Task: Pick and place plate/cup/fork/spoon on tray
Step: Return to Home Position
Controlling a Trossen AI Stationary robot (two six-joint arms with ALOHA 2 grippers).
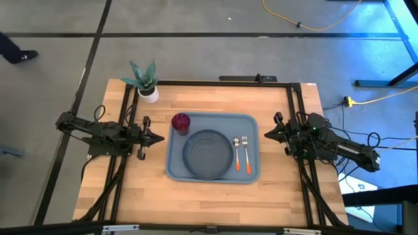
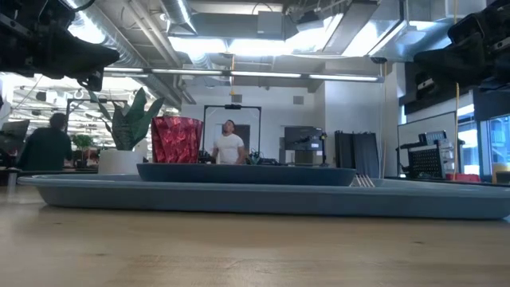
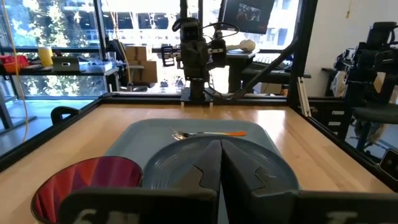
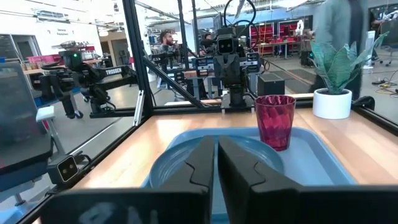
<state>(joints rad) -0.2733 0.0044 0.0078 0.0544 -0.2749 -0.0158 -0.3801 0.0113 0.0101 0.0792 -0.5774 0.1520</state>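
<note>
Plate, cup, fork, spoon all on tray. Left end effector closed, empty; right end effector nearly closed, empty.

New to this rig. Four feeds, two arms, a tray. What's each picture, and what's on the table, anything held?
It is a table with two dark robot arms. The high view looks straight down; the low view sits at table height; each wrist view looks past that arm's own jaws.

The left gripper waits left of the tray, jaws shut, holding nothing. The right gripper waits to the tray's right, jaws nearly together, also holding nothing.

On the tray: the plate in the middle, the cup in a far corner, and the spoon and fork side by side right of the plate. A potted plant stands on the bare wood beyond the tray.
</note>
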